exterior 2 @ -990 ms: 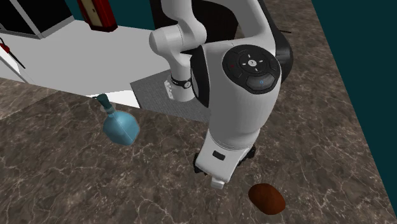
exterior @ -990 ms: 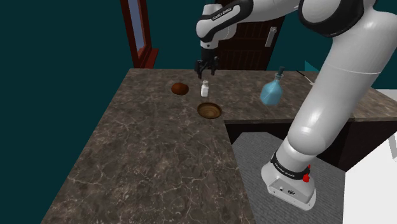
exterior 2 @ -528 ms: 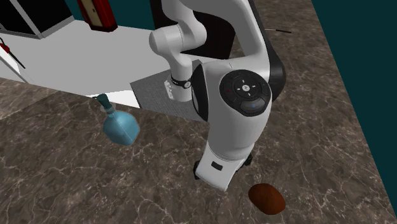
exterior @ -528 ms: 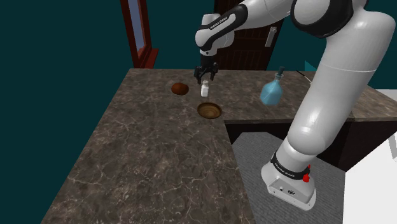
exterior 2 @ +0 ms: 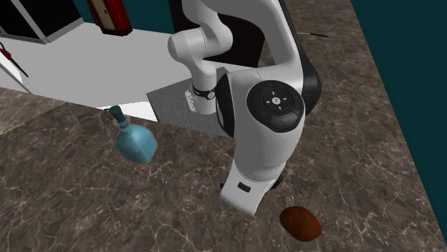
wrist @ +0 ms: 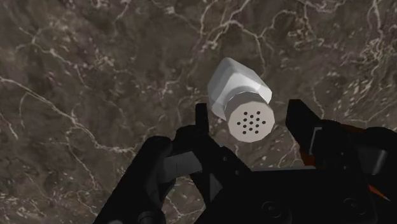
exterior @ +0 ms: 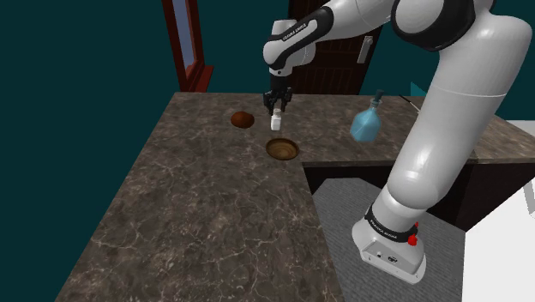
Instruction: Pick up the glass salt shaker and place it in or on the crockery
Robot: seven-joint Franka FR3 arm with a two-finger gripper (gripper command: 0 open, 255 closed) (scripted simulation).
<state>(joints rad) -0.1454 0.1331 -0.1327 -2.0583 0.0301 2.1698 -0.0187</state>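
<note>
Salt shaker [wrist: 238,86] stands upright on the dark marbled counter [exterior: 206,223], right beneath my claw [exterior: 275,106], its holed cap between my fingers [wrist: 302,124]. They are spread wide, one on each side, touching nothing, so I hold nothing; straddling it lets me close squarely. Near my claw sits the brown bowl [exterior: 282,149], with nothing between. A brown lump [exterior: 243,119] lies on the other side, and a blue bottle [exterior: 365,124] stands well apart.

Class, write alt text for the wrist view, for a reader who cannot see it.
A white salt shaker with a holed cap stands on a dark veined counter. The black tool hangs over it, its open fingers on either side of the cap, not touching it.
</note>
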